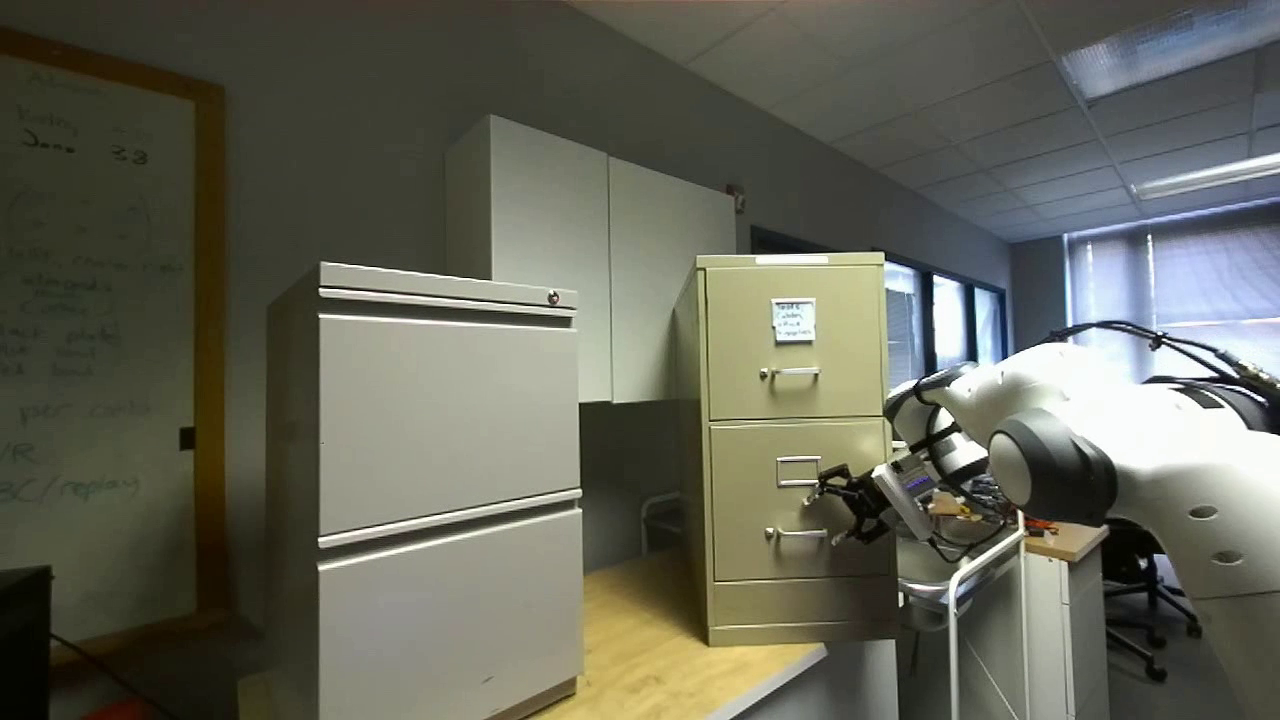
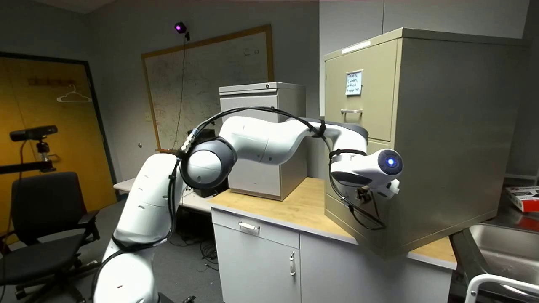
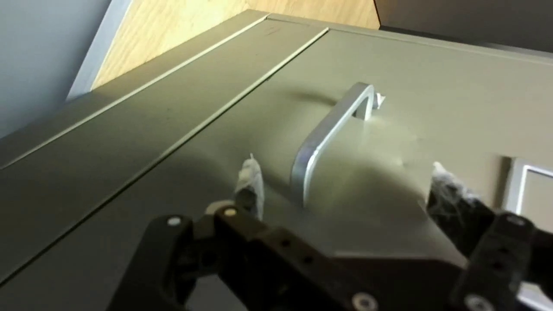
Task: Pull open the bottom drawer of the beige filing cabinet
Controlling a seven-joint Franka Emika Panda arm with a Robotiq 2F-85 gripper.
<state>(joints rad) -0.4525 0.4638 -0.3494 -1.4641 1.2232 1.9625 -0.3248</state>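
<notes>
The beige filing cabinet (image 1: 800, 610) stands upright on the counter, and it also shows in an exterior view (image 2: 446, 134). Its bottom drawer (image 1: 740, 480) is shut, with a metal bar handle (image 1: 800, 533) and an empty label frame above. My gripper (image 1: 824, 518) is at the right end of this handle, in front of the drawer. In the wrist view my gripper (image 3: 344, 164) is open and empty. The handle (image 3: 330, 129) lies between the finger lines, nearer the left finger, apart from both. In an exterior view (image 2: 363, 195) the arm mostly hides the gripper.
A wider pale grey cabinet (image 1: 450, 420) stands beside it on the wooden counter (image 1: 640, 600). A white tubular rail (image 1: 955, 640) is near the arm at the right. A metal sink (image 2: 509, 244) lies beside the beige cabinet. White cupboards (image 1: 670, 280) hang behind.
</notes>
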